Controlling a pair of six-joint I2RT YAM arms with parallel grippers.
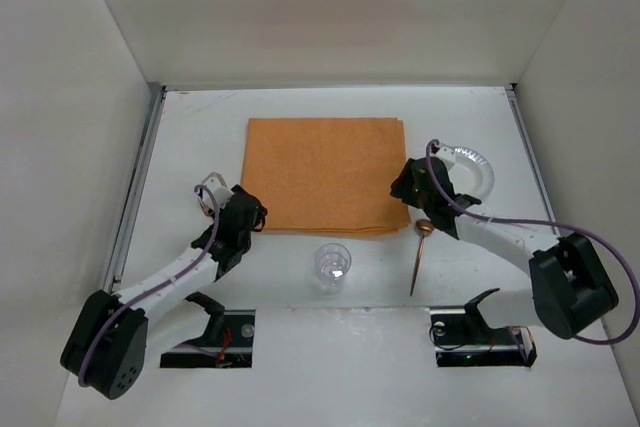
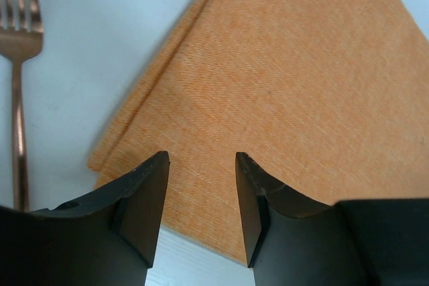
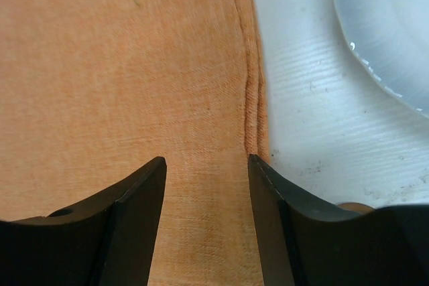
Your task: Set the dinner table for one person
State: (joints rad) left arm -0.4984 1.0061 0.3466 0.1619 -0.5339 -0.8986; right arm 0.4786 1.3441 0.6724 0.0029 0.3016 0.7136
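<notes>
The dinner table [image 1: 200, 127] is a big, flat white top that fills the floor of a white-walled booth. A thin metal rail runs down its left edge and another down its right. From the right wrist camera its surface looks faintly scuffed and speckled.

An orange cloth mat [image 1: 325, 175] lies on its middle, folded so its edges show doubled layers. A clear plastic cup [image 1: 332, 265] stands upright just off the mat's near edge, between the two arms. A copper spoon [image 1: 420, 247] lies on the bare white by the mat's near right corner, handle toward the arm bases. A copper fork [image 2: 17, 98] lies on the table to the left of the mat. Part of a translucent plate [image 3: 389, 25] sits to the mat's right.

The left gripper [image 2: 201, 159] is at the mat's near left corner, fingers spread with only cloth and a little bare table showing between them. The right gripper [image 3: 206, 162] is over the mat's right edge, likewise parted and holding nothing.
</notes>
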